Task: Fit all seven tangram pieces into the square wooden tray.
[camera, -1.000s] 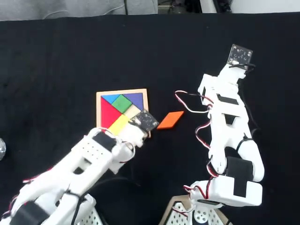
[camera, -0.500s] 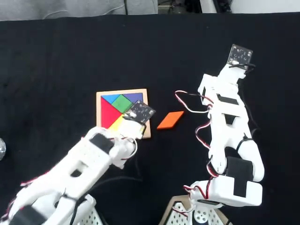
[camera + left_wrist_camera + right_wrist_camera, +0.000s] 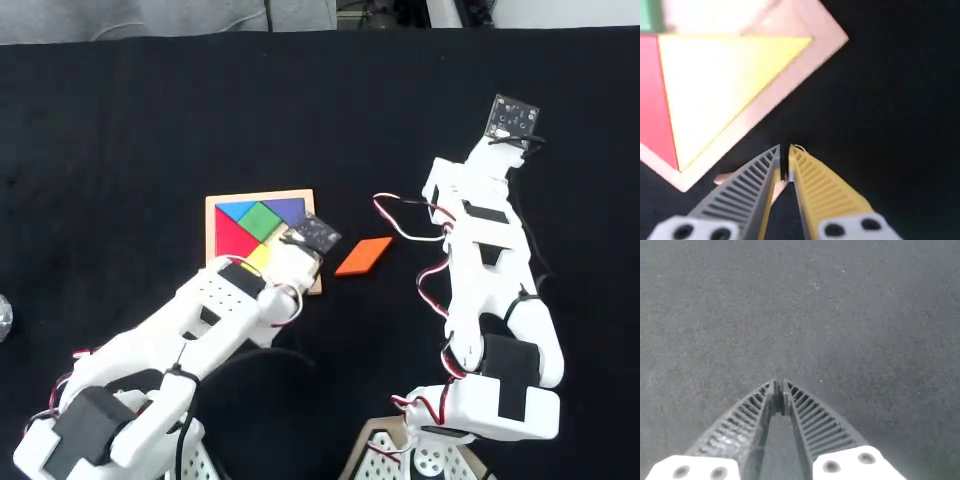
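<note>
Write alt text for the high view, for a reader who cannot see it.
A square wooden tray on a black table holds coloured tangram pieces, with an orange piece lying beside it. The left arm hangs over the tray's near corner; the right arm stands folded apart.

Robotics lab bench: white left arm (image 3: 200, 330) and right arm (image 3: 485, 260) with exposed wires (image 3: 400, 226), standing at a surface (image 3: 120, 120) draped in black cloth.

High camera: fixed overhead, far, looking down on the tray (image 3: 211, 240). Left wrist camera: close over the tray corner, shared. Right wrist camera: close on black cloth (image 3: 850, 310), well apart from the tray.
</note>
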`<control>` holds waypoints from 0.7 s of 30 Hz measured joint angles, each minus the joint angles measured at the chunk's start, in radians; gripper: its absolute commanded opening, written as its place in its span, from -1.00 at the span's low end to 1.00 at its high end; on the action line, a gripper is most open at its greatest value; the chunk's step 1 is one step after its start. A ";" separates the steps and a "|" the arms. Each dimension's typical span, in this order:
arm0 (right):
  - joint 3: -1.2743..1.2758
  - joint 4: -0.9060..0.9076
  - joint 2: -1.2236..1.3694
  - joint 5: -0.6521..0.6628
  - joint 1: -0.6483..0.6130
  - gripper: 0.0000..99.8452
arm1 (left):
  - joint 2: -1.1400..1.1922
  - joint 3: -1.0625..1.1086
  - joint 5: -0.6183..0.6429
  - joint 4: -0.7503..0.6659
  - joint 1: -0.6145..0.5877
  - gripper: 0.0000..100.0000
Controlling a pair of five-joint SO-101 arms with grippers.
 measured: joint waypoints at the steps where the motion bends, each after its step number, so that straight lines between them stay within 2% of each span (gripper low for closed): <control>1: 0.000 0.000 0.000 0.000 0.000 -0.98 | 0.000 -0.002 -0.012 0.011 0.000 -0.91; 5: 0.000 0.000 0.000 0.000 0.000 -0.98 | 0.003 -0.002 -0.075 0.066 -0.002 -0.91; 11: 0.000 0.000 0.000 0.000 0.000 -0.98 | 0.003 -0.002 -0.199 0.204 -0.069 -0.91; 18: 0.000 0.000 0.000 0.000 0.000 -0.98 | -0.003 -0.002 -0.282 0.299 -0.206 -0.91; 21: 0.000 0.000 0.000 0.000 0.000 -0.98 | -0.080 -0.002 -0.287 0.356 -0.210 -0.91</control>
